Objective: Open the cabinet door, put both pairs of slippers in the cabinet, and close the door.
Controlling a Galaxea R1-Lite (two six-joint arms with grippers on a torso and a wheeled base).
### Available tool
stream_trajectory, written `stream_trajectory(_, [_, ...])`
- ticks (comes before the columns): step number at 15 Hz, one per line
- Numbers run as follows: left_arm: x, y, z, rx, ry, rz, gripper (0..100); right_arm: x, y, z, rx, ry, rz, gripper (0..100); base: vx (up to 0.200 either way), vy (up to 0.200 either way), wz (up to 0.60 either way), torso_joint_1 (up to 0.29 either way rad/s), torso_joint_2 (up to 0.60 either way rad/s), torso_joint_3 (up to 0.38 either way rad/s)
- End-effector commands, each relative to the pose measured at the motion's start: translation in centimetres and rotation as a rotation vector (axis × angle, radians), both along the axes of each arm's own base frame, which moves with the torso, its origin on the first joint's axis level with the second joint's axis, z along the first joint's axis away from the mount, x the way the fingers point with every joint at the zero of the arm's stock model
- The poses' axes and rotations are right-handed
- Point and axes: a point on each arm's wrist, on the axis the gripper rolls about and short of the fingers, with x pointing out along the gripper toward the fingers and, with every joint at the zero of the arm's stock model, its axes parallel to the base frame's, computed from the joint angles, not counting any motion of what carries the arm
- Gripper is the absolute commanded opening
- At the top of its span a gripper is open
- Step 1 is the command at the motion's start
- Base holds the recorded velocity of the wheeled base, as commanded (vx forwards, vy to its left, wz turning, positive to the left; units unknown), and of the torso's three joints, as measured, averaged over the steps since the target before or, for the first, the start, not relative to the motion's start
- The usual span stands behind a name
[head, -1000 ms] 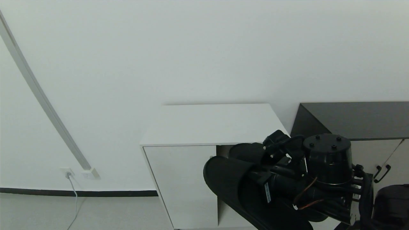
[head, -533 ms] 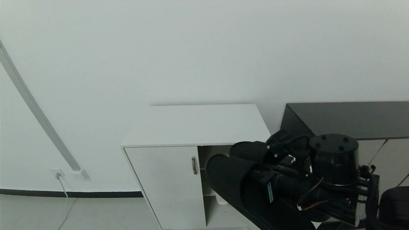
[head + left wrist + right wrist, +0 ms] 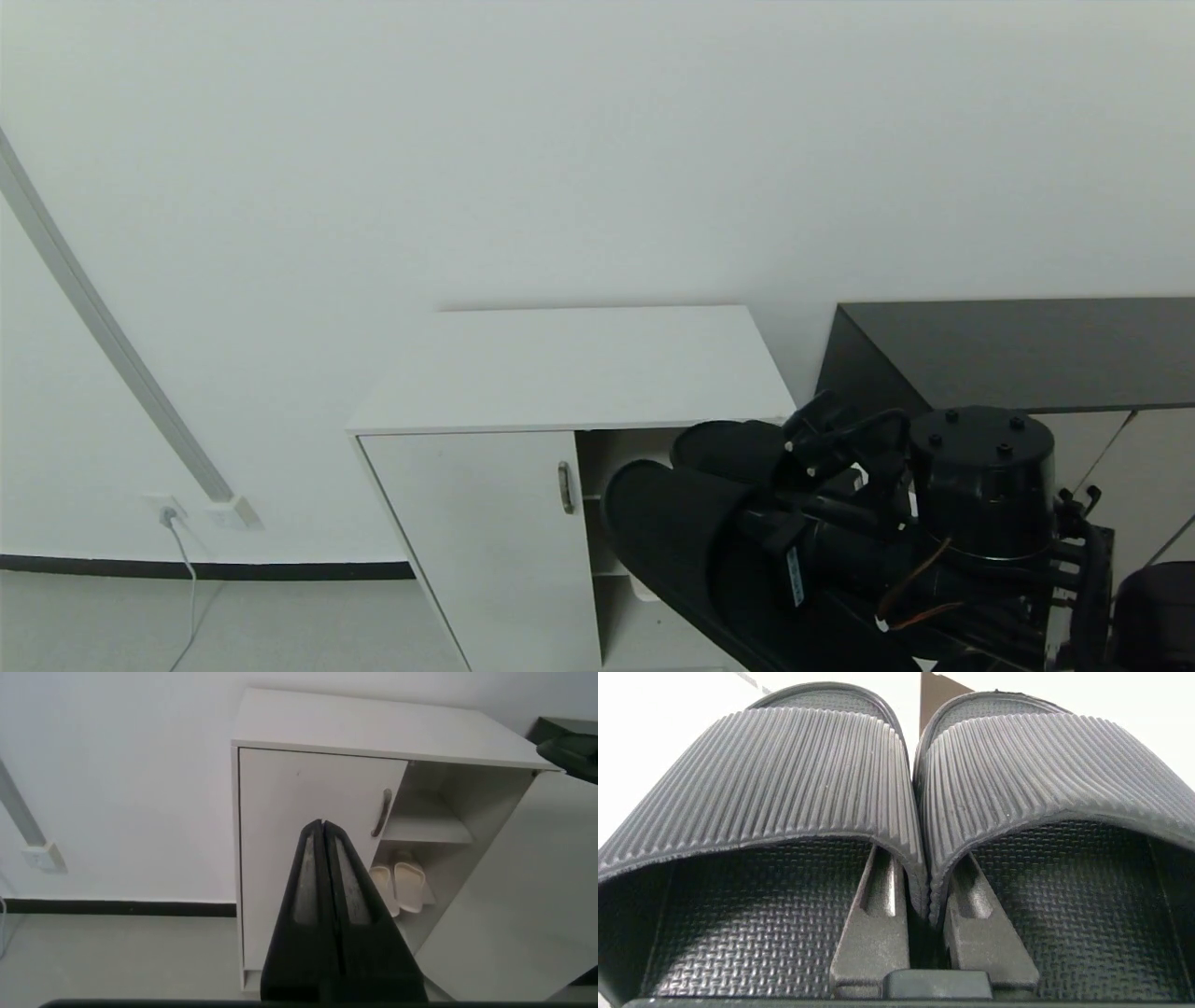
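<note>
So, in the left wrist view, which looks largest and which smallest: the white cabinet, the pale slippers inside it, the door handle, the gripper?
Largest first:
White cabinet
Left gripper, though nearness to the camera enlarges it
Pale slippers
Door handle

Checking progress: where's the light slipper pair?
Left wrist view: the light pair sits inside the cabinet, in its open right half beneath the shelf, beside the shut door.
</note>
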Motion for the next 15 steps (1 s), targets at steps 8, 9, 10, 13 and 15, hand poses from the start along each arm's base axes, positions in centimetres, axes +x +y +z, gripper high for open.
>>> stream_trajectory(8, [0.0,0.0,0.0,0.000,0.002,0.000,0,0.1,0.6,-1.7,0.001,-0.008,0.010,0,0.000,0.000,0.00,0.000,0.00,0.000])
stream_trajectory(9, [0.0,0.0,0.0,0.000,0.002,0.000,0,0.1,0.6,-1.7,0.001,-0.008,0.010,0,0.000,0.000,0.00,-0.115,0.25,0.134])
stream_trajectory(10, [0.0,0.0,0.0,0.000,0.002,0.000,0,0.1,0.6,-1.7,-0.001,-0.008,0.012,0,0.000,0.000,0.00,-0.139,0.33,0.178])
stream_trajectory(13, [0.0,0.0,0.0,0.001,0.002,0.000,0,0.1,0.6,-1.7,-0.002,-0.007,0.010,0,0.000,0.000,0.00,-0.167,0.37,0.207])
stream_trajectory(15, [0.0,0.0,0.0,0.000,0.000,0.000,0,0.1,0.7,-1.8,-0.004,-0.006,0.012,0,0.000,0.000,0.00,-0.168,0.41,0.227])
